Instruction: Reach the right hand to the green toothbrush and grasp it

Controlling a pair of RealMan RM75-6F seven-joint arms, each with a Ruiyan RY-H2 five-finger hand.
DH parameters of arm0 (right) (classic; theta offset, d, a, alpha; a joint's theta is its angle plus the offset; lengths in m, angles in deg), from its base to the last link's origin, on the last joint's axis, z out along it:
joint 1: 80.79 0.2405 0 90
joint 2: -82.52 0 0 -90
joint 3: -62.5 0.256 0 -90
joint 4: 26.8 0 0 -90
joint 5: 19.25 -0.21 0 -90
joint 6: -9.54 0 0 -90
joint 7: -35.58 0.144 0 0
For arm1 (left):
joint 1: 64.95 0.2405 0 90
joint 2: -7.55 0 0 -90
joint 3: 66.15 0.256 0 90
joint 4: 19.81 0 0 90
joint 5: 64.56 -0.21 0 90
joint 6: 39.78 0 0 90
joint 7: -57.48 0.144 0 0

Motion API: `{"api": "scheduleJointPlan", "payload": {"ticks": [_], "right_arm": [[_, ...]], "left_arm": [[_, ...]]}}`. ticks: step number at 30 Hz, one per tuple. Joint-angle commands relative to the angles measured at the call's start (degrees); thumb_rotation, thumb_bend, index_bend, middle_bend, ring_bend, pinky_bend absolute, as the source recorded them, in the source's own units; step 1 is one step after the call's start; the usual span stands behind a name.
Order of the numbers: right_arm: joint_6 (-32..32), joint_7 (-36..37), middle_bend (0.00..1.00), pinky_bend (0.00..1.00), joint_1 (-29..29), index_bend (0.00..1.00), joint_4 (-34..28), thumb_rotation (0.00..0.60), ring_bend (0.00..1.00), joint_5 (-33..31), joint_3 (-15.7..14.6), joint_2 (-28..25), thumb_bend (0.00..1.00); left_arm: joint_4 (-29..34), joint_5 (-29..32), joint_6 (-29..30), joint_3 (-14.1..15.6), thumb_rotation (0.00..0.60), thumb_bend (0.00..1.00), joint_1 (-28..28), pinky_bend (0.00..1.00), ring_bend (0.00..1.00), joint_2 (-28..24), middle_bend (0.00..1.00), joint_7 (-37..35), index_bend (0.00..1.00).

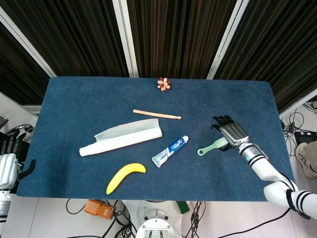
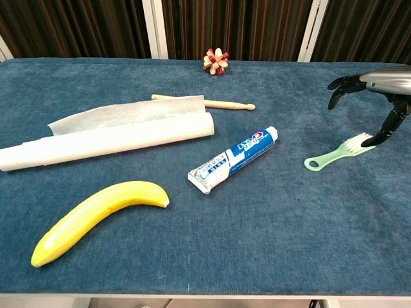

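**Right hand over toothbrush head, fingers spread**

Blue felt tabletop (image 1: 74, 94): wide bare margins along the far and near edges. One white paper roll (image 1: 121, 139), one yellow banana (image 1: 125, 176), one toothpaste tube (image 1: 170, 150), one wooden stick (image 1: 156, 114). One green plastic toothbrush (image 2: 331, 154) lies flat, right of centre. Right hand (image 1: 232, 135) hovers at its bristle end, uncurled, thumb tip touching the bristles. Left hand (image 1: 9, 168) sits off the left edge; its state cannot be told.

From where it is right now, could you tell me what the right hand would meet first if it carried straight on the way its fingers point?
Probably nothing: the right hand is above the green toothbrush bristles, fingers aimed at bare blue table. Depth is unclear.
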Motion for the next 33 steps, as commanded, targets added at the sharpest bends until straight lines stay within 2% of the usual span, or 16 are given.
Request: {"api": "scheduleJointPlan", "payload": {"ticks": [1,11,25,33], "right_arm": [[1.3,1.5,0.09,0.04,0.9,0.36,1.4,0.6,0.05,0.3,-1.1,1.0,0.28],[2.4,3.2,0.09,0.04,2.8,0.43,4.9,0.6,0.05,1.6,-3.1,4.2,0.29],[2.8,6.5,0.09,0.04,4.8,0.51,8.6,0.6,0.06,2.6,-4.5,7.1,0.45],[3.5,7.1,0.09,0.04,5.2,0.53,10.3,0.6,0.06,1.9,-5.1,7.8,0.48]], "left_arm": [[0.1,0.2,-0.1,-0.1,0.6,0.33,0.0,0.05,0.0,0.0,0.0,0.1,0.09],[0.2,0.4,-0.1,-0.2,0.6,0.33,0.0,0.05,0.0,0.0,0.0,0.4,0.09],[0.3,0.9,-0.4,-0.4,0.6,0.33,0.0,0.05,0.0,-0.1,0.0,-0.1,0.09],[0.5,1.1,-0.6,-0.4,0.6,0.33,0.0,0.05,0.0,-0.3,0.0,-0.3,0.09]]}}
